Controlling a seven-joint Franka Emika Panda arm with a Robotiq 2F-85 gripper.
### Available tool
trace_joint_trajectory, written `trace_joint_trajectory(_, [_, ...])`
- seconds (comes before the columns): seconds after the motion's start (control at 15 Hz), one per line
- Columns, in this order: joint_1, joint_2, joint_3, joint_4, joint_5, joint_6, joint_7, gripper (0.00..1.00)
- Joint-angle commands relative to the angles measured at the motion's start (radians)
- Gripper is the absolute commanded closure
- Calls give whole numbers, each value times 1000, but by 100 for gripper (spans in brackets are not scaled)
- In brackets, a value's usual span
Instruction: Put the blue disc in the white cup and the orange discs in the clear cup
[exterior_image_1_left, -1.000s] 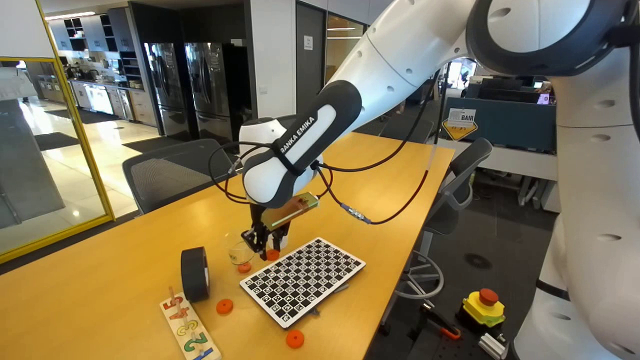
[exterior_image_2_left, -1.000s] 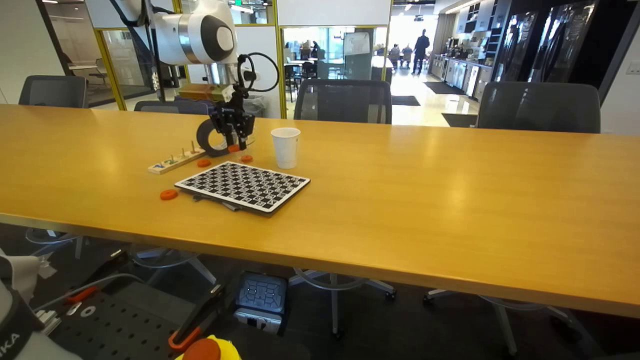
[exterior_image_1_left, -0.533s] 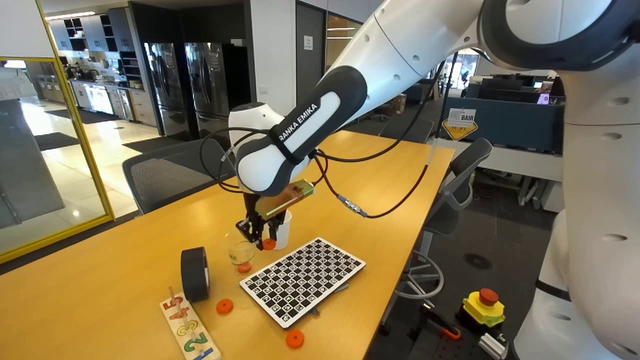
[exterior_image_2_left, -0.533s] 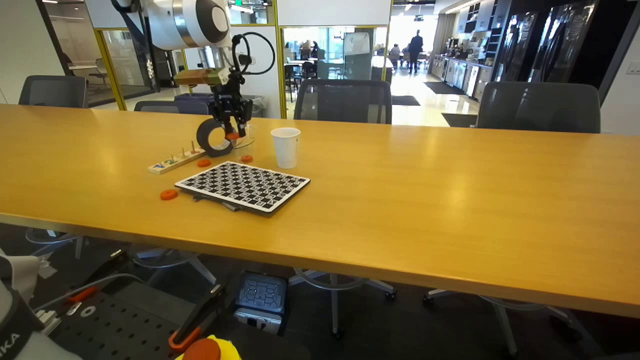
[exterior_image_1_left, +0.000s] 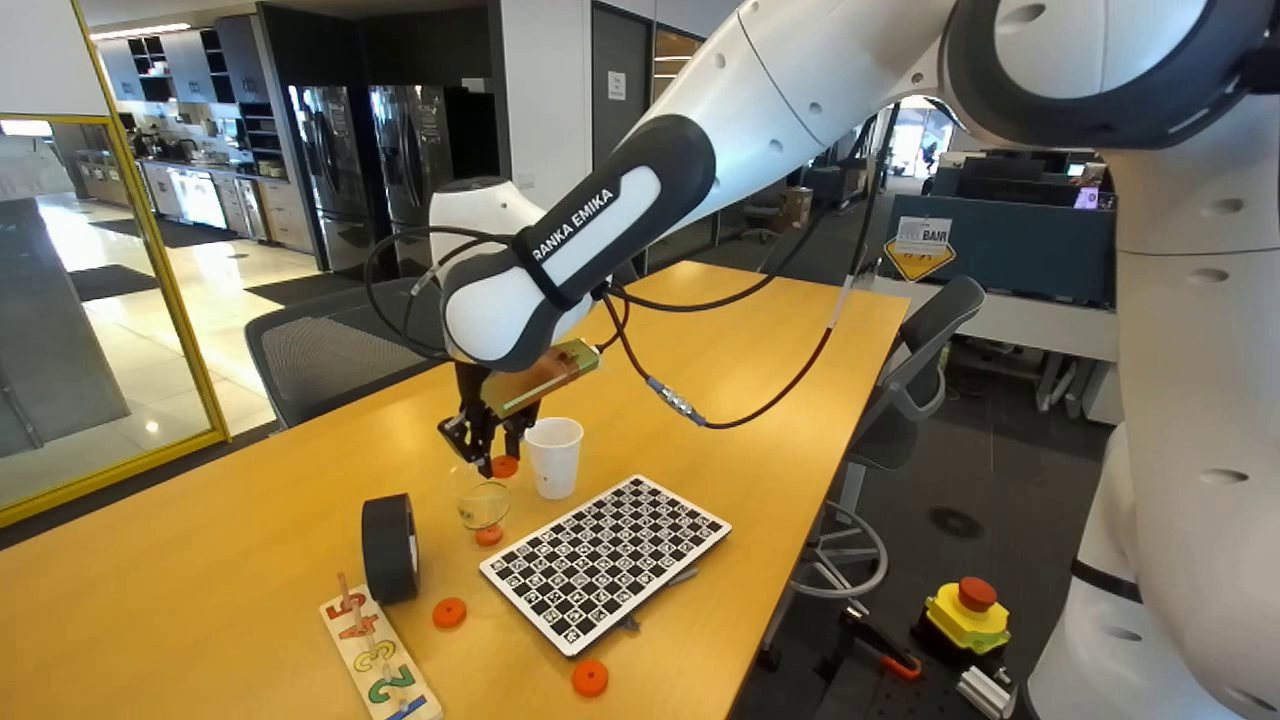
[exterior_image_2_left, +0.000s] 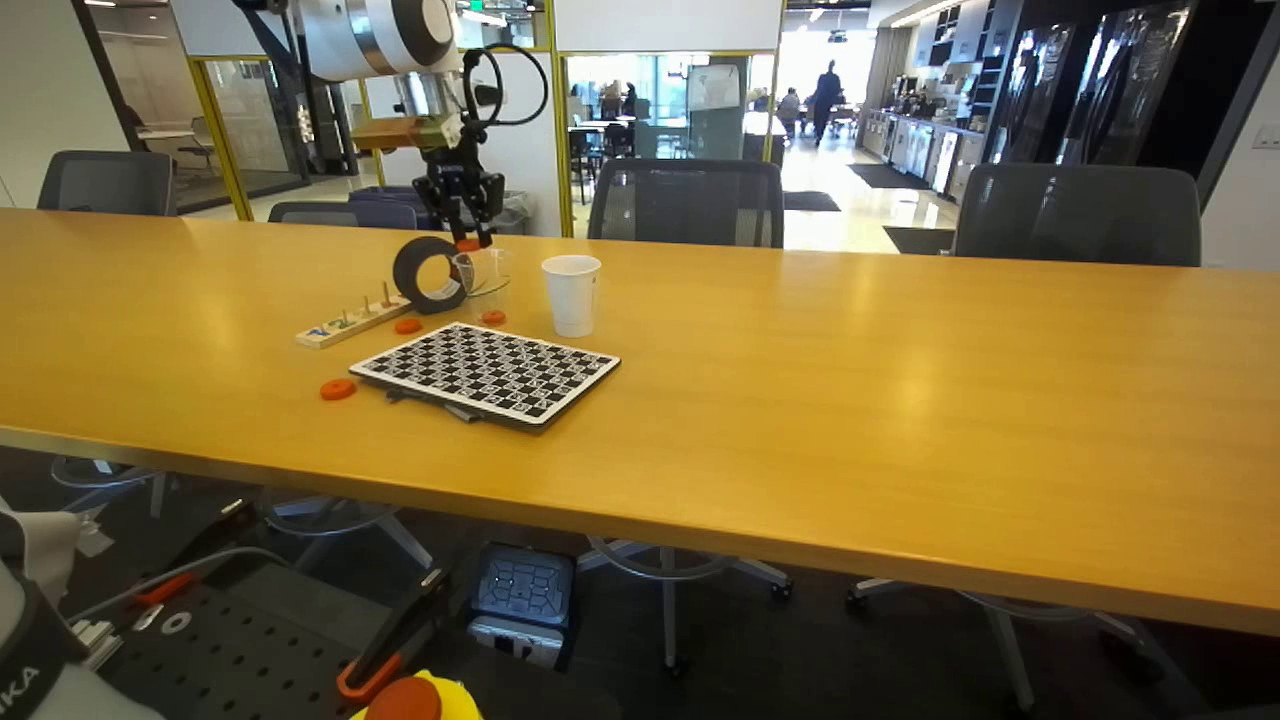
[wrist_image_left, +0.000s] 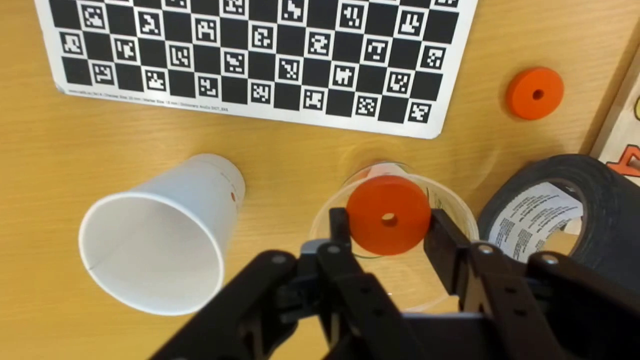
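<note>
An orange disc (wrist_image_left: 387, 239) with a centre hole is pinched edge to edge between the fingertips of my gripper (wrist_image_left: 388, 220). In the wrist view it overlaps the mouth of the clear cup (wrist_image_left: 454, 200); an exterior view has the held disc (exterior_image_2_left: 468, 243) about at that cup's rim (exterior_image_2_left: 490, 262). Another orange disc (exterior_image_1_left: 488, 536) shows at the clear cup's base, seemingly inside. Loose on the table lie an orange disc (exterior_image_1_left: 449, 613) and a further orange disc (exterior_image_1_left: 590, 678). The white cup (exterior_image_1_left: 555, 460) stands upright beside the clear cup. The blue disc is out of view or hidden.
A black tape roll (exterior_image_1_left: 388, 550) stands on edge close to the clear cup. The checkered board (exterior_image_1_left: 605, 565) lies in front of both cups. A wooden number board (exterior_image_1_left: 375, 650) with thin pegs is beside the tape. Chairs line the table's far side.
My gripper has risen with the orange disc held and shifted left in an exterior view, over toward the clear cup. The white cup, partly covered before, now shows whole there.
</note>
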Motion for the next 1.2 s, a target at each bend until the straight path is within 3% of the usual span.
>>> trace_joint_trajectory(0.0, [-6,56,9,86,9,2,-50,79])
trace_joint_trajectory(0.4, [-7,108,13,141,19,-9,-92,79])
trace_joint_trajectory(0.47, [-8,113,14,148,24,-20,-98,33])
trace_joint_trajectory(0.53, [-10,117,16,152,30,-29,-110,32])
trace_joint_trajectory(0.8, [-19,95,34,132,35,-55,-206,3])
trace_joint_trajectory(1.13, [-9,33,71,57,-16,-61,-393,0])
